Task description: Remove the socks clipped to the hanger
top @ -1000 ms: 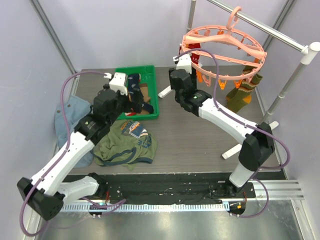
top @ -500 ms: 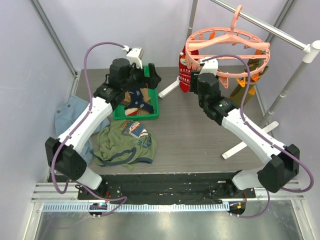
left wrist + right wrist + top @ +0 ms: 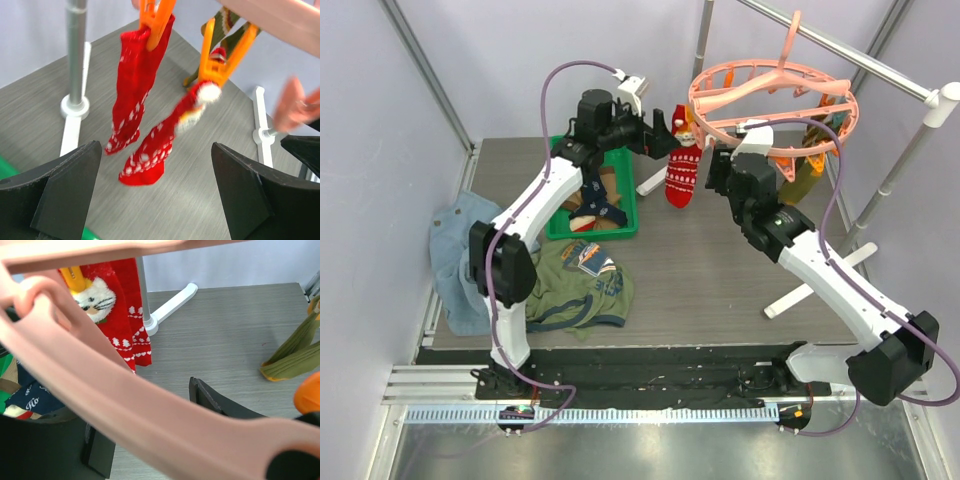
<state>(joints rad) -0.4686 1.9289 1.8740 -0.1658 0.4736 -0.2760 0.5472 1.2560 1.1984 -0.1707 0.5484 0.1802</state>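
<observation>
Two red socks [image 3: 135, 85] at the near-left of the hanger [image 3: 775, 85], each pinched at the cuff by an orange clip [image 3: 156, 15], toes hanging free over the table [image 3: 720, 270]. Olive socks [image 3: 295, 357] clipped the same way further round, toward the right. More socks [image 3: 590, 205] lying in the green bin [image 3: 633, 205] to the left.

Soft, light knit by the look of it: limp, next to no weight, apt to swing and fold at a touch, hardly fragile, not slippery. Likely resistance only from the clip's spring. Best taken high on the leg, just under the clip, with the fabric bunched and least free to sway; then drawn straight down, away from the ring. Lower down, probably too much stretch before any release.

Left gripper [image 3: 156, 145] spread wide and empty, fingers [image 3: 65, 185] framing the red pair, near but not touching. Right gripper [image 3: 715, 158] up under the ring's near edge; in its wrist view, jaws apart with the pink ring crossing close between them, contact impossible to judge. A fair guess: placed to steady the hanger, hung only by its hook on the rail [image 3: 880, 72] and prone to swing under a pull.

Further out on the table: T-shirt [image 3: 570, 285] in front of the bin, denim [image 3: 455, 240] at the left edge.
</observation>
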